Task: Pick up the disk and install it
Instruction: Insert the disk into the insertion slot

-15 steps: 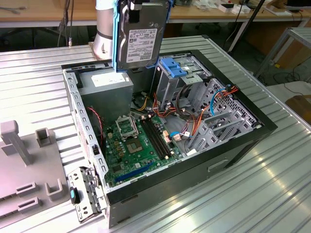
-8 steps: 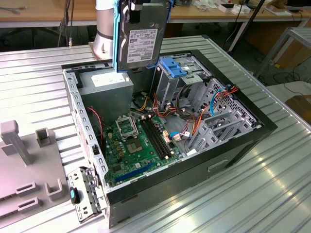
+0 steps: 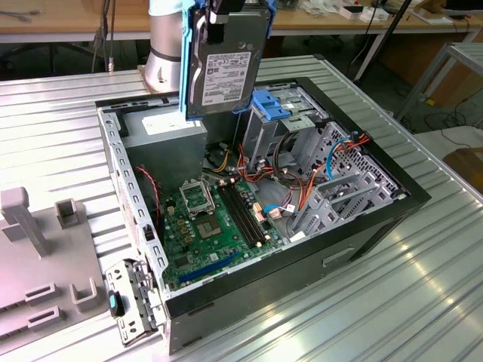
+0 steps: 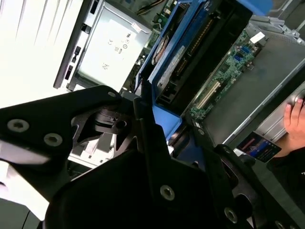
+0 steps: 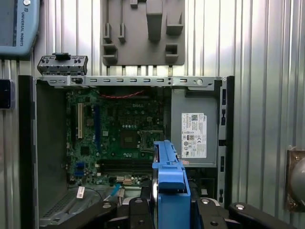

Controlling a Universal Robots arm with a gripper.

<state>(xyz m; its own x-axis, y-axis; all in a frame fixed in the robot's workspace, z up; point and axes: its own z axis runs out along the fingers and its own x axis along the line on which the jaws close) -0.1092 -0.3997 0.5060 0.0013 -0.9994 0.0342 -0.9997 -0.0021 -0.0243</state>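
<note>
Jaws clamped on disk [image 3: 226,72]; disk upright, label visible, hanging above open PC case [image 3: 362,241].

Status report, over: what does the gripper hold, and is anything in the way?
Gripper shut on the disk. Disk upright, in the air above the open computer case, not installed. Loose cables beside the drive cage.

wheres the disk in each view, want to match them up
Exterior view: the disk hangs upright from the tool above the open case.
Second wrist view: the disk edge-on, beside the power supply.
First wrist view: the disk edge-on, blue side toward the camera.
Shared landmark: the power supply with its white sticker.
</note>
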